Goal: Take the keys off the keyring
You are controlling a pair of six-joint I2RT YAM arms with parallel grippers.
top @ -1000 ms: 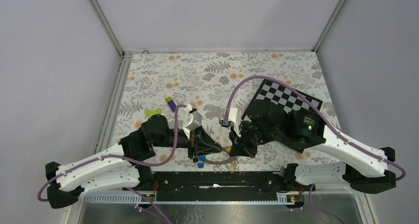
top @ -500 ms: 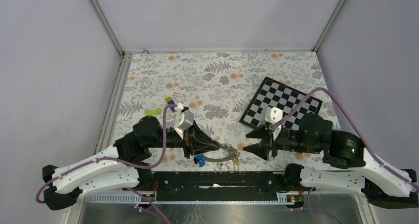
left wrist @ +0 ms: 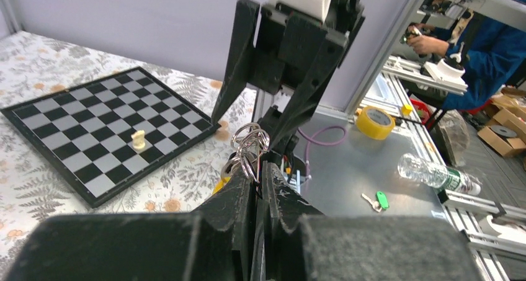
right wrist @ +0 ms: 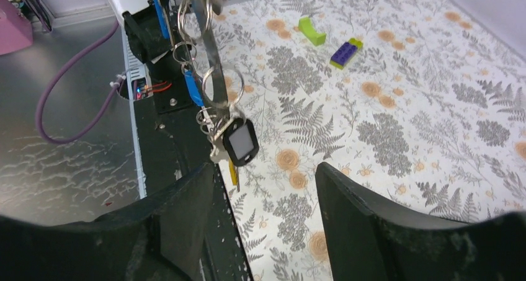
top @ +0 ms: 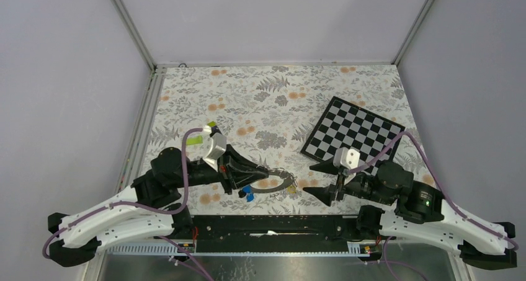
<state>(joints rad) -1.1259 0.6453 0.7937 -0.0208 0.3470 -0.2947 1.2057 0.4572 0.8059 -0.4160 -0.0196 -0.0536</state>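
My left gripper (top: 265, 169) is shut on the edge of the keyring (top: 284, 187), a flat grey metal ring held off the table. In the left wrist view a cluster of small split rings (left wrist: 248, 147) sticks up just past my shut fingertips (left wrist: 265, 166). In the right wrist view the keyring (right wrist: 211, 51) hangs edge-on, with keys under it: a blue-headed one (right wrist: 193, 89), a black tag (right wrist: 240, 141) and a yellow-headed one (right wrist: 232, 169). My right gripper (top: 308, 179) stands open to the right of the ring, apart from it, and its jaws (right wrist: 267, 188) hold nothing.
A chessboard (top: 353, 129) lies at the back right with a pale chess piece (left wrist: 139, 138) on it. A green block (right wrist: 312, 31) and a purple-and-green block (right wrist: 346, 51) lie on the floral cloth behind the left arm. The black base rail (top: 273, 225) runs along the near edge.
My right gripper has opened, let go of the keyring and drawn back to the right. My left gripper has kept the ring and shifted it slightly away from the near edge.
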